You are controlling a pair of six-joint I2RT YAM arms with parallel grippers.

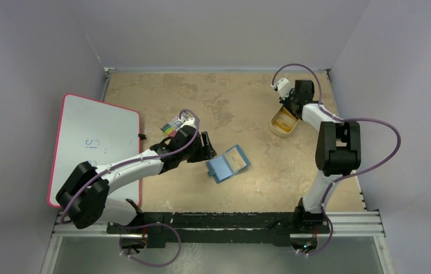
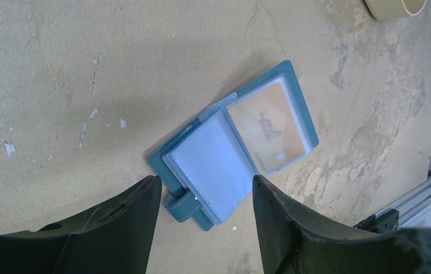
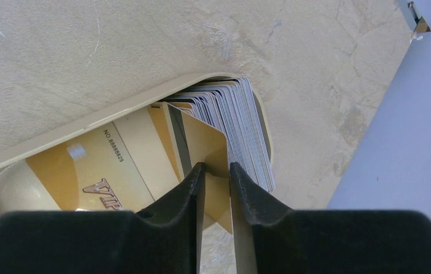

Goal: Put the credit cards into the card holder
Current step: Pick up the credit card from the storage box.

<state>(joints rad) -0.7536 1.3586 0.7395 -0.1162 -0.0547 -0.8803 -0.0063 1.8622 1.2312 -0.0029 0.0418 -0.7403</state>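
The teal card holder (image 1: 228,163) lies open on the table, an orange credit card (image 2: 267,128) in its right pocket. The left pocket page of the card holder (image 2: 213,165) is pale blue. My left gripper (image 2: 206,185) hovers open just left of it, its fingers astride the strap end without touching. My right gripper (image 1: 286,107) reaches into the tan tray (image 3: 116,114) at the back right. There its jaws (image 3: 217,168) stand a narrow gap apart astride a tilted gold credit card (image 3: 204,140). An upright stack of cards (image 3: 241,114) stands beside it, and a gold VIP card (image 3: 87,165) lies flat.
A pink-rimmed whiteboard (image 1: 96,142) lies at the left, partly over the table edge. A pack with multicoloured stripes (image 1: 172,124) sits behind my left wrist. The tray's corner (image 2: 393,7) shows at the top of the left wrist view. Grey walls close in on both sides.
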